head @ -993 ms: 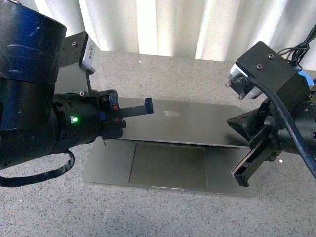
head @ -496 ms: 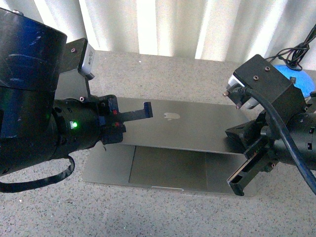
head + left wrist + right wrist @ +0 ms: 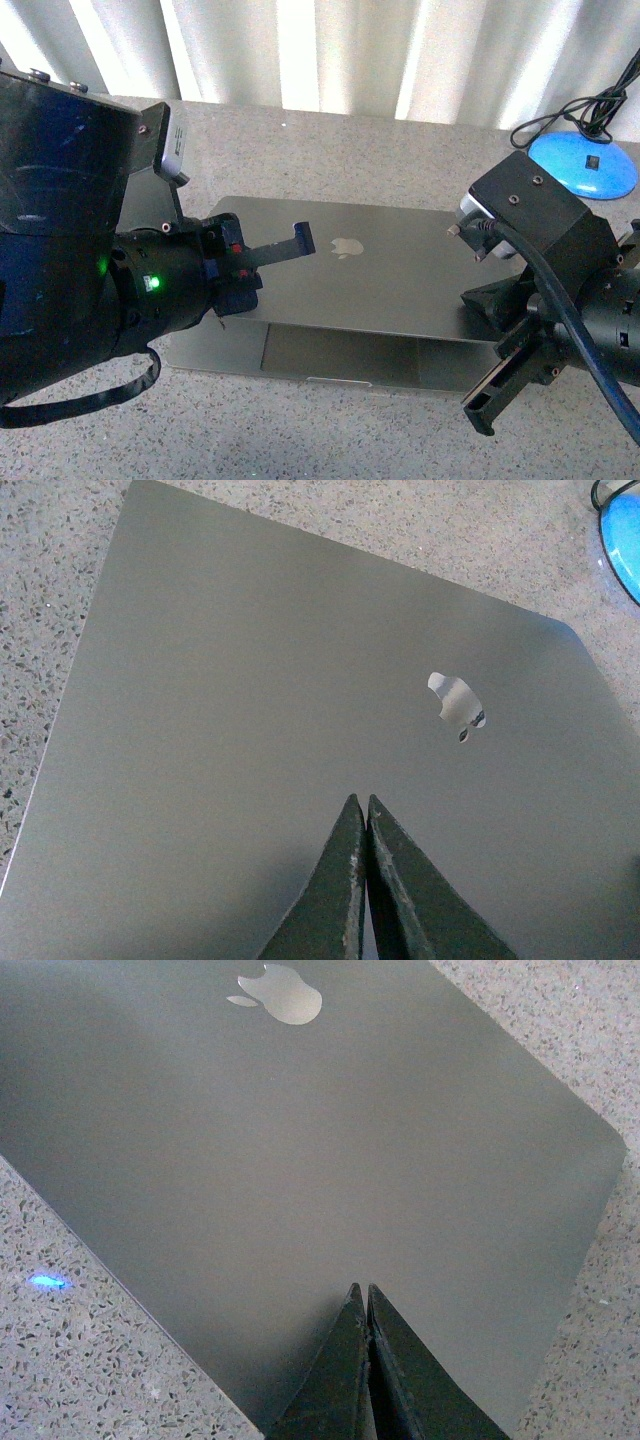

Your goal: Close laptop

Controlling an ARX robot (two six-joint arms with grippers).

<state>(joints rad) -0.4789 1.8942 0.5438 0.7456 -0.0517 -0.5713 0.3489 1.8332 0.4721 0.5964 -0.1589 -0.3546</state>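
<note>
The laptop lies mid-table, lid nearly down; a strip of base shows along its near edge. I judge it stiff, slick metal over fragile glass: press, don't grasp, and load the lid near its free edge. Left gripper and right gripper are both pressed together over the lid. Contact I cannot confirm.

The slim grey metal laptop has a shiny silver apple mark just past the black left fingers. The desk is grey with tiny dark and white speckles. A bright blue round pad lies far past the black right fingers.
</note>
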